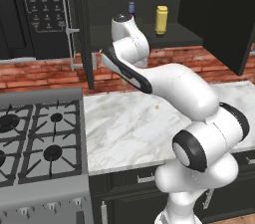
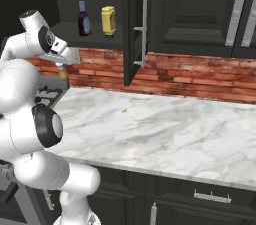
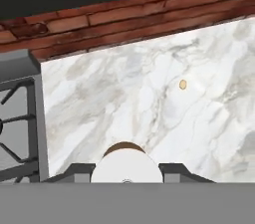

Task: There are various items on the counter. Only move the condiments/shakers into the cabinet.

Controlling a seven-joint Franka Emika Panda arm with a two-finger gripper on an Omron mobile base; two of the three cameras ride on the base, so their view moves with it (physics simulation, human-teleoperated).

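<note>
My gripper [image 3: 127,169] is shut on the orange-brown shaker [image 3: 126,164], whose round pale top sits between the two fingertips [image 3: 82,170]. In the right base view the shaker [image 2: 63,74] hangs under my gripper [image 2: 65,65], above the left end of the marble counter [image 2: 150,129] and below the cabinet shelf [image 2: 67,31]. On that shelf stand the yellow squeeze bottle [image 2: 108,20] and the dark sauce bottle [image 2: 84,19], side by side. From the left base view, the yellow bottle [image 1: 161,19] and the sauce bottle [image 1: 131,9] show behind my arm.
A tiny orange speck [image 3: 183,84] lies on the counter [image 3: 124,103]. The stove [image 1: 40,138] borders the counter on the left, with the microwave [image 1: 40,9] above it. The open cabinet door [image 2: 131,24] juts out right of the shelf. A brick wall [image 2: 190,76] backs the counter.
</note>
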